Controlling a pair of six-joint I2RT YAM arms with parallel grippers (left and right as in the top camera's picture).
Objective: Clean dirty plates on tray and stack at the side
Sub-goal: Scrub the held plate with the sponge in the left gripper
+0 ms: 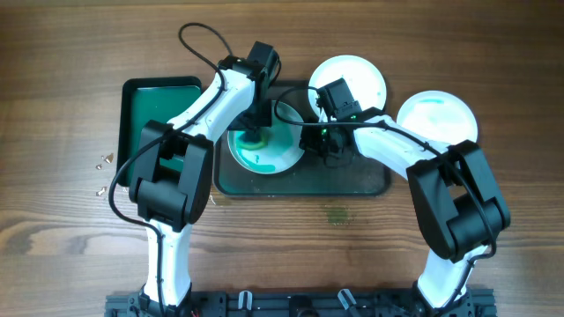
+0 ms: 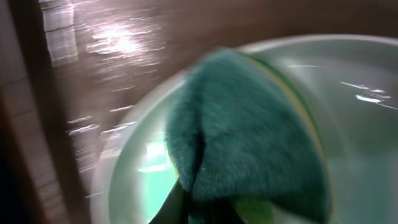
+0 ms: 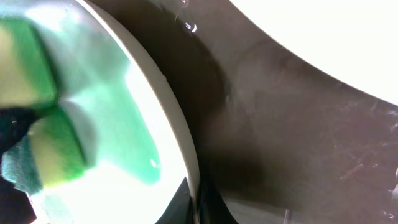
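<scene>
A white plate [image 1: 275, 158] smeared teal-green lies on the left part of the dark tray [image 1: 361, 180]. My left gripper [image 1: 256, 134] is shut on a green sponge [image 2: 249, 137] and presses it onto this plate [image 2: 134, 174]. My right gripper [image 1: 328, 150] is shut on the plate's right rim [image 3: 186, 149], its fingertips [image 3: 198, 202] either side of the rim. The sponge also shows in the right wrist view [image 3: 37, 143]. A second white plate [image 1: 352, 75] sits at the tray's back edge. A third plate [image 1: 438, 119], faintly streaked, lies on the table to the right.
A smaller bright green tray [image 1: 163, 110] stands left of the dark tray, under my left arm. A few small screws [image 1: 104, 161] lie on the wood at far left. A greenish stain [image 1: 337, 214] marks the table in front of the tray.
</scene>
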